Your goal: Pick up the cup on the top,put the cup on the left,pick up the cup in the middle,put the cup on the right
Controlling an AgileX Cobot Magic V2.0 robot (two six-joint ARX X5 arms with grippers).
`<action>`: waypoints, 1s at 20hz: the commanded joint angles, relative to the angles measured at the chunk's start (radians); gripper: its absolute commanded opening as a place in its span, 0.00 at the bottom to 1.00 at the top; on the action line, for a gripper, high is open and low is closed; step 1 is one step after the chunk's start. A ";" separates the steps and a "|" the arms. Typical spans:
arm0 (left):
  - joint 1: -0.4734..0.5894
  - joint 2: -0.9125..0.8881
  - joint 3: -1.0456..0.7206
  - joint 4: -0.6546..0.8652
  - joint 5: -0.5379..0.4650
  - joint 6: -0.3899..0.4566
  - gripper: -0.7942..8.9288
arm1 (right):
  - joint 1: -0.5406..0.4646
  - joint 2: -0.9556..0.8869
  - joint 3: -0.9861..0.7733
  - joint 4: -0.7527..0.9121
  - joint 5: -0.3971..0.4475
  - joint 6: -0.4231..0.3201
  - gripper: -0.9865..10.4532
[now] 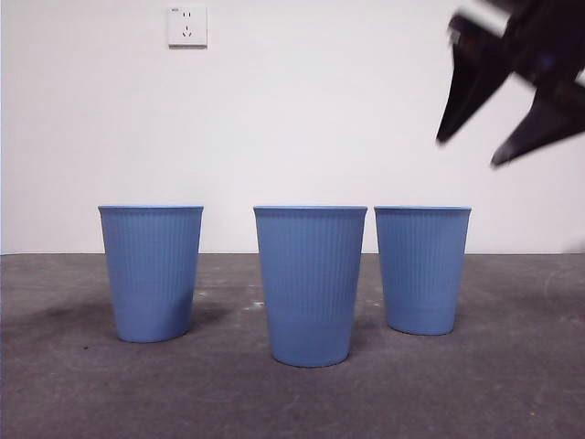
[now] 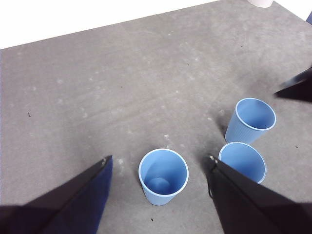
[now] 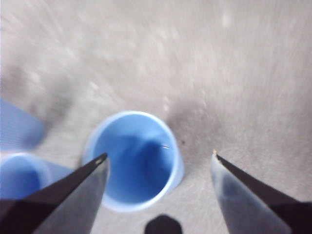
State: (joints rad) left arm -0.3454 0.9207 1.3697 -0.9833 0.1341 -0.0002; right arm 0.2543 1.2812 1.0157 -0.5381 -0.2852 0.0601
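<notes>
All three blue ribbed plastic cups stand apart on the grey table, so the empty, open right hand probably just retreats.

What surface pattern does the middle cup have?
Fine vertical ribbing on the blue plastic middle cup, clearest in the front view.

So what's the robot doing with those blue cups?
Three blue cups stand upright and apart on the gray table: a left cup, a middle cup and a right cup. The right end effector hangs open in the air above the right cup, holding nothing. The left end effector is open too, up high and looking down at the cups.
</notes>
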 commanded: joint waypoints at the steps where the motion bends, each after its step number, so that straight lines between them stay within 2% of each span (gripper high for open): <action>1: -0.002 -0.002 0.000 -0.005 0.002 0.005 0.41 | 0.010 -0.111 0.003 -0.101 -0.007 0.010 0.39; 5: -0.002 -0.002 0.000 -0.076 0.008 0.018 0.40 | 0.065 -0.287 0.003 -0.366 -0.103 0.009 0.39; 9: -0.002 -0.002 0.000 -0.145 0.085 0.031 0.38 | 0.129 -0.388 0.003 -0.500 -0.110 0.009 0.36; 12: -0.002 -0.002 0.000 -0.171 0.111 0.032 0.06 | 0.142 -0.412 0.003 -0.520 -0.109 0.008 0.08; 17: -0.002 -0.002 0.000 -0.170 0.108 0.031 0.07 | 0.142 -0.412 0.003 -0.518 -0.103 0.008 0.08; 20: -0.002 -0.002 0.000 -0.171 0.103 0.031 0.08 | 0.142 -0.412 0.003 -0.518 -0.104 0.036 0.09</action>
State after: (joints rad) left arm -0.3454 0.9207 1.3697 -1.1526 0.2390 0.0189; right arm 0.3935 0.8692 1.0180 -1.0584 -0.3901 0.0761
